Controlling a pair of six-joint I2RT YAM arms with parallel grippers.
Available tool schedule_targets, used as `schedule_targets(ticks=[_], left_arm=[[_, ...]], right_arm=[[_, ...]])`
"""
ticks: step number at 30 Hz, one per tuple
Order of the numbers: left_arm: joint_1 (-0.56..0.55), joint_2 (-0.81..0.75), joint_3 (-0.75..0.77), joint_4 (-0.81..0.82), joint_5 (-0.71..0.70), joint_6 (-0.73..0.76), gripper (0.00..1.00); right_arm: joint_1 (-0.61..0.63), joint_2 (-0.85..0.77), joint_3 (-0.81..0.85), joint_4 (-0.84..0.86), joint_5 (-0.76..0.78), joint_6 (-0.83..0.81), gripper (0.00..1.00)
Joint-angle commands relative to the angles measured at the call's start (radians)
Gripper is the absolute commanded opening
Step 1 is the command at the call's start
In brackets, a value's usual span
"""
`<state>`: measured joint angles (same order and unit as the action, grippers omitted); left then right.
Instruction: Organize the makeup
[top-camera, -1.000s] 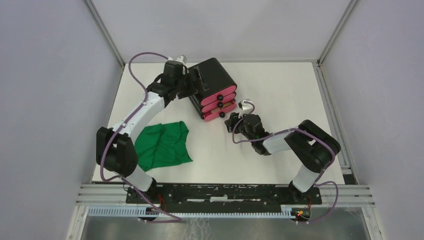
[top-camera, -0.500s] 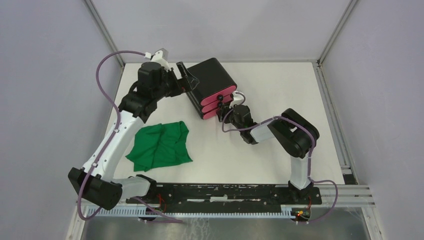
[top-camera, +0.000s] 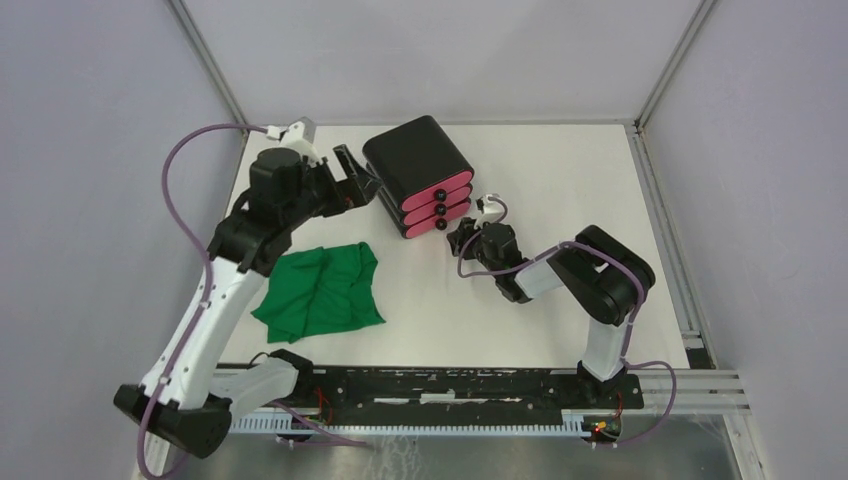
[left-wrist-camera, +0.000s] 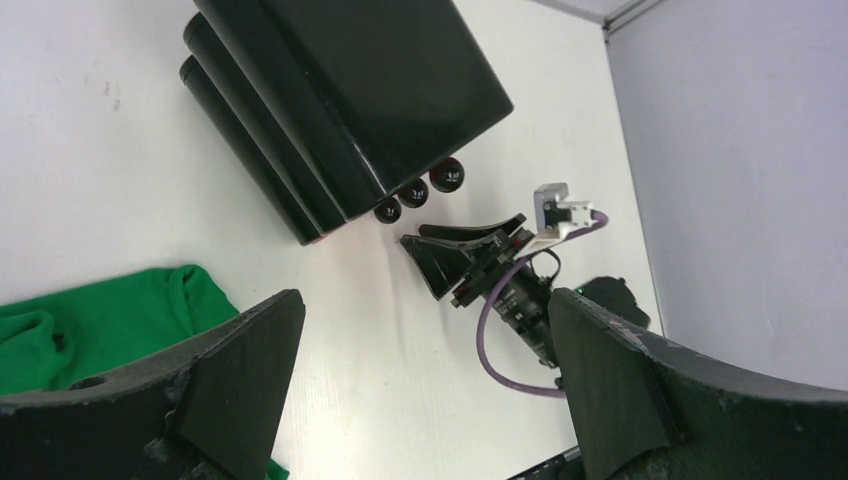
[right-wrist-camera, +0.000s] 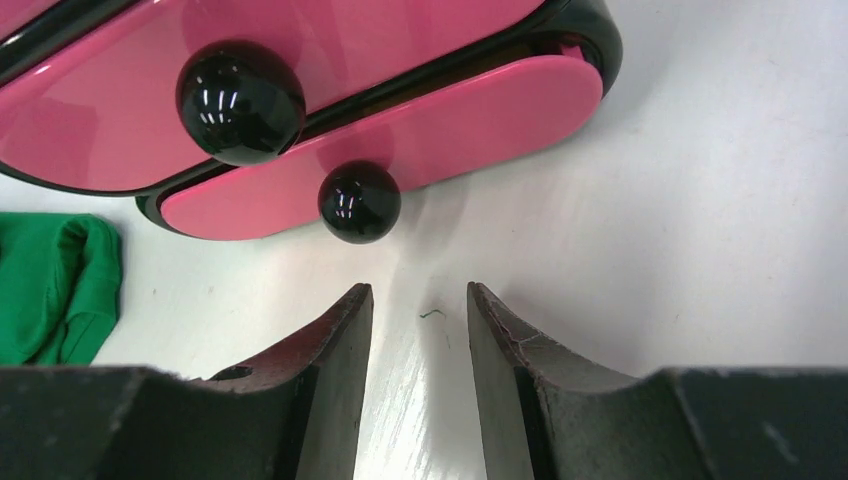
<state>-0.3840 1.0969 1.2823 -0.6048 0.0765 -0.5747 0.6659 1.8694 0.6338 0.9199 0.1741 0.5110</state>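
Nearest the arm bases, the right gripper (top-camera: 462, 238) lies low over the table (top-camera: 560, 170), just in front of the black box (top-camera: 418, 155), on the side its pink drawers (top-camera: 437, 205) face. Half a second ago it was pressed against the lowest drawer front; now it has backed off a little. A second ago that drawer stuck out of the box; now all the fronts sit close to flush. The jaws stand a narrow gap apart with only bare table between them, so it holds nothing. The lowest knob (right-wrist-camera: 359, 202) is just ahead of the fingertips, not touching.

Farther back, the left gripper (top-camera: 352, 172) has pulled away from the box's left side, where it was braced a second ago. It now hangs near that side but apart from it, jaws spread wide and empty.

We judge that the last drawer has just been pushed shut and both arms are letting go, so the task looks at or near its end.

We see no makeup in any view. We take it to be inside the closed drawers, but cannot confirm that.

Counting outward from the near edge:
- one green cloth (top-camera: 320, 290), in front and to the left of the box, well apart from it
- two grippers
- three pink drawers stacked in the box
- three black knobs, one per drawer
- one box
- makeup pieces in sight — none
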Motion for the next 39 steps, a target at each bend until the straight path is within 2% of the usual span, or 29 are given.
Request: schedule_targets(ticks=[1,5,15,21,24,27,32,34,36,39], left_arm=[[-0.004,-0.162,-0.002,-0.089,-0.069,0.013,0.99],[-0.003,-0.279,-0.082,-0.092,-0.139,0.005,0.99],[-0.003,-0.280,-0.105,-0.099,-0.116,-0.008,0.99],[-0.003,-0.293,-0.132,-0.082,-0.111,-0.001,0.99],[-0.003,-0.290,-0.151,-0.069,-0.116,-0.004,0.99],[-0.003,-0.251,-0.140,-0.088,-0.107,0.001,0.99],[-0.003,-0.206,-0.177,-0.082,-0.115,-0.005,0.99],[-0.002,-0.164,-0.183,-0.106,-0.137,-0.001,0.99],[-0.001,-0.114,-0.158,-0.149,-0.182,0.000,0.99],[-0.002,-0.087,-0.125,-0.182,-0.245,-0.009,0.99]], right_arm=[[-0.007,-0.017,0.016,0.065,0.002,0.027,0.46],[-0.009,0.015,0.069,0.068,-0.017,0.046,0.45],[-0.028,0.102,0.220,0.039,-0.006,0.071,0.37],[-0.046,-0.021,0.078,0.057,-0.025,0.055,0.35],[-0.065,-0.125,-0.019,0.022,-0.103,0.047,0.35],[-0.089,-0.310,-0.094,-0.189,-0.131,0.027,0.43],[-0.119,-0.693,-0.090,-0.734,0.046,-0.068,0.69],[-0.137,-0.803,-0.032,-0.961,0.067,-0.114,0.80],[-0.153,-0.854,0.066,-1.167,0.128,-0.108,0.97],[-0.166,-0.849,0.307,-1.492,0.215,-0.098,0.99]])
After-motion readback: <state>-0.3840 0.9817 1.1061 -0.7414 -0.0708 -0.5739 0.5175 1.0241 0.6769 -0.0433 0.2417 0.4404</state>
